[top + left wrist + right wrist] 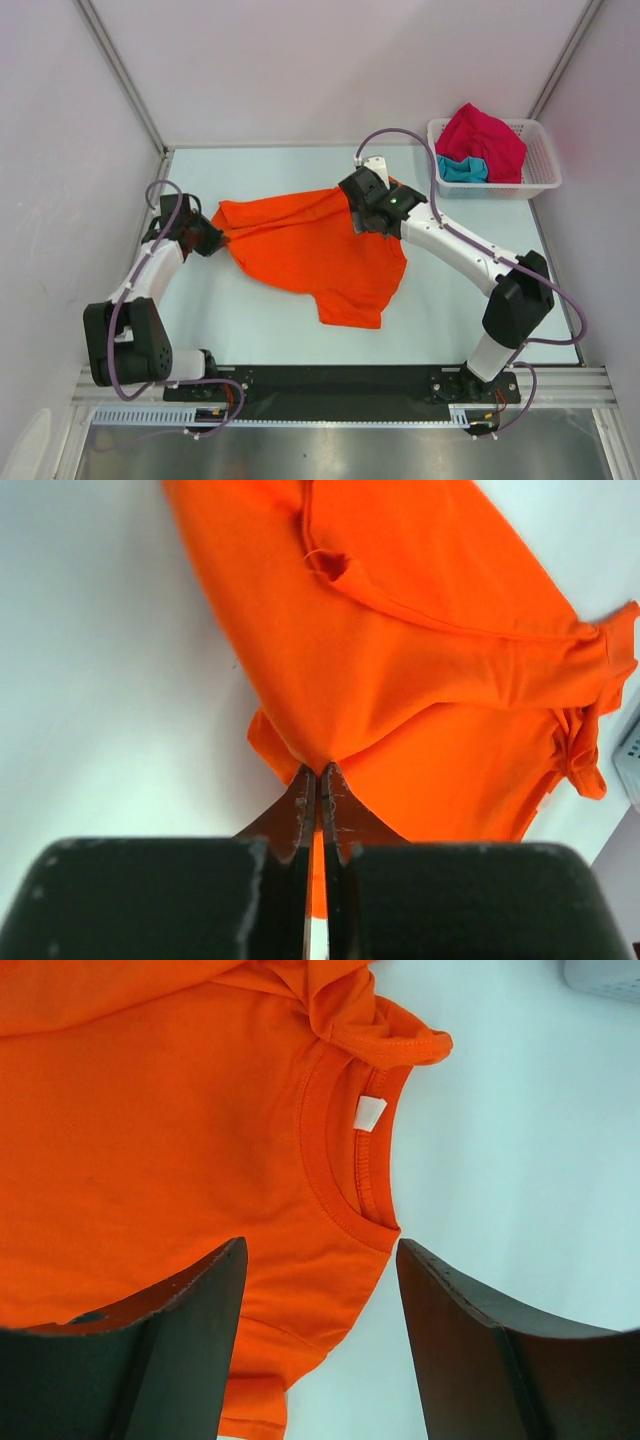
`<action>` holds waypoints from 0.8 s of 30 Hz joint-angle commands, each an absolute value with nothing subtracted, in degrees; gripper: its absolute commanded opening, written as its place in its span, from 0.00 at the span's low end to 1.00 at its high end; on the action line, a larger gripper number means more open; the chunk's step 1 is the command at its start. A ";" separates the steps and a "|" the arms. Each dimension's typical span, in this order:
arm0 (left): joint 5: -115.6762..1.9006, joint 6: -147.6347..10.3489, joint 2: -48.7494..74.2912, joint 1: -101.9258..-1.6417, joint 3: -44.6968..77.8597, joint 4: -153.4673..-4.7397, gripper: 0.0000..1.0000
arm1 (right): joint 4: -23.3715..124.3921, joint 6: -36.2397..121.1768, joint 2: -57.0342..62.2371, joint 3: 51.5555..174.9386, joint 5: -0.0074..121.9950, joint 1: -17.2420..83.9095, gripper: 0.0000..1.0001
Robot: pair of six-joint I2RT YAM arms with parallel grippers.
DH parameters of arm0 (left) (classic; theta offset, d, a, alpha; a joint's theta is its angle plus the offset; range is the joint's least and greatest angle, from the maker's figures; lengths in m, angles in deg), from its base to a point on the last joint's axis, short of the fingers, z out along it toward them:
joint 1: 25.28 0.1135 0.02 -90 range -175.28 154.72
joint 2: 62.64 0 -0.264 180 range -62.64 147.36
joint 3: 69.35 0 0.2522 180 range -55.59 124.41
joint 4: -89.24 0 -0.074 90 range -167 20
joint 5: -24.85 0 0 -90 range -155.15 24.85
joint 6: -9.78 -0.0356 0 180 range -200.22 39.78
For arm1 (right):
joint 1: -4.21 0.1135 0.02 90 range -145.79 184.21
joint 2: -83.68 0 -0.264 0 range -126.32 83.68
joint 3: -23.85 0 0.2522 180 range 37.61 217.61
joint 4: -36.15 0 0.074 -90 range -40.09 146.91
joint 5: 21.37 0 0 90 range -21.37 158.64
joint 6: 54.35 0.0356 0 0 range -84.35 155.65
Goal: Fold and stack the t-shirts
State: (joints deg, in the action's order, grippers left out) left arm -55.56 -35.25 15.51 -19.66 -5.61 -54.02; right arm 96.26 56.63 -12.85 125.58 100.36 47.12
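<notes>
The left arm (150,270) bends at its elbow by the left edge of the desk (250,335). The left gripper (318,772) is squeezed tight on the left tip of the orange shirt (310,250). The right arm (460,250) leans from the near right corner toward the middle of the desk. The right gripper (320,1250) hangs over the shirt's collar (335,1160) with its fingers spread wide, holding nothing.

The orange shirt lies mostly flat in the middle of the desk. Bare desk shows all around it, most of it to the right.

There are three shirts. One is the orange one. The pink shirt (485,135) and the teal shirt (462,170) sit bunched up in one white basket (548,150) at the far right corner. There are two arms.
</notes>
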 commanded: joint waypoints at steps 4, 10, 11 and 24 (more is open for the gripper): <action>-56.19 -37.86 14.27 -19.84 -5.49 -50.54 0.22 | 94.12 57.28 -9.57 124.80 99.66 47.54 0.66; -55.22 -37.68 18.12 -19.92 -4.53 -52.91 0.47 | 94.47 57.01 -8.78 124.18 100.01 47.54 0.66; -54.96 -37.60 19.01 -19.92 -4.26 -53.44 0.48 | 94.56 57.01 -8.69 124.10 100.19 47.54 0.66; -68.39 -34.71 11.39 -20.01 -10.49 -52.13 0.52 | 94.30 56.92 -8.78 123.40 99.66 47.62 0.64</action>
State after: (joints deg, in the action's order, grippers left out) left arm -59.37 -36.91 20.76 -19.81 -7.08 -52.73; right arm 95.26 56.58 -10.77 123.81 99.40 47.25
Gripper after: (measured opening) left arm 0.516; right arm 0.651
